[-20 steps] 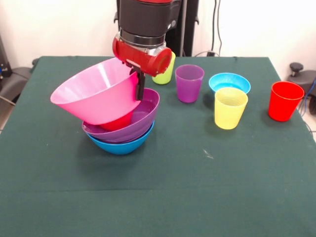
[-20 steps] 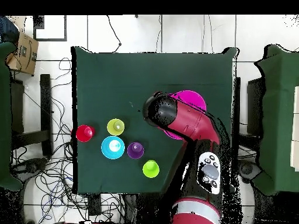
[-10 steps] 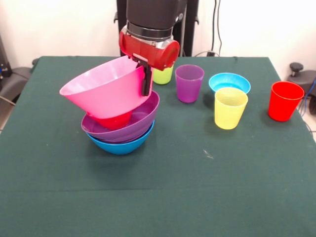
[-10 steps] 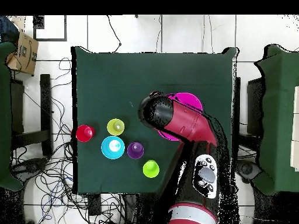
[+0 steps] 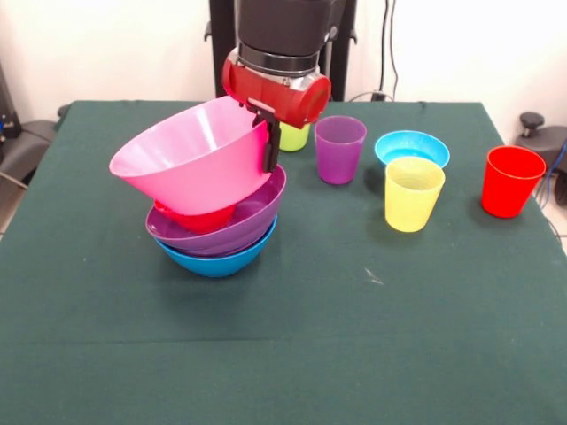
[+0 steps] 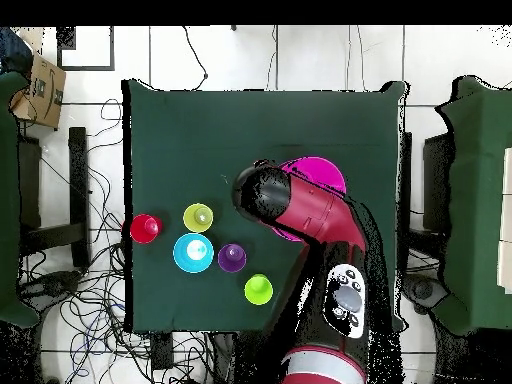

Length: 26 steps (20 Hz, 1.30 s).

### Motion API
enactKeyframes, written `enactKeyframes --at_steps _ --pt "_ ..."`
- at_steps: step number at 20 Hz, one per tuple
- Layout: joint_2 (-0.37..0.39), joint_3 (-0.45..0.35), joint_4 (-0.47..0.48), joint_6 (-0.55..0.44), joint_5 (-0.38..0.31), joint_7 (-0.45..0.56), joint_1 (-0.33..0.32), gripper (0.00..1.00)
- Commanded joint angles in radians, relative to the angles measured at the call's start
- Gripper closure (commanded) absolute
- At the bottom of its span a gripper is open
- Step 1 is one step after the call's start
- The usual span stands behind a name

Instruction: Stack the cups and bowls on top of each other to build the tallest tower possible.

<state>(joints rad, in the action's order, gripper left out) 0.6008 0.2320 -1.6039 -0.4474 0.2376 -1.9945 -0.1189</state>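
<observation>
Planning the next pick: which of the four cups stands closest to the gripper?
The purple and yellow cups, about equally near; the lime green cup, partly hidden behind the gripper, and the red cup stand farther off.

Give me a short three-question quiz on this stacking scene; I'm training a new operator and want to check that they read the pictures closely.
1. True or false: the pink bowl sits level in the pile.
2. Which bowl is the base of the tower? A) purple bowl B) blue bowl C) light blue bowl
3. Which cup is partly hidden behind the gripper in the front view?

Key
1. False: it is tilted, with the jaws closed on its rim.
2. B
3. The lime green cup. The purple cup, yellow cup and red cup stand in plain sight.
</observation>
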Motion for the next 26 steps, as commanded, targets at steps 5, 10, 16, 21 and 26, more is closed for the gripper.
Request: enactKeyframes --at_steps 5,10,16,21,26 --pt "-0.112 -0.003 0.003 0.050 -0.012 -0.186 0.057 1.00" --pt "-0.137 0.018 -0.001 0.073 0.002 -0.204 0.079 1.00" --pt "-0.164 0.035 -0.003 0.111 0.025 -0.215 0.096 1.00" --pt "-0.149 0.033 -0.019 0.108 0.041 -0.208 0.096 1.00" --pt "-0.141 0.013 -0.023 0.120 0.053 -0.202 0.086 1.00"
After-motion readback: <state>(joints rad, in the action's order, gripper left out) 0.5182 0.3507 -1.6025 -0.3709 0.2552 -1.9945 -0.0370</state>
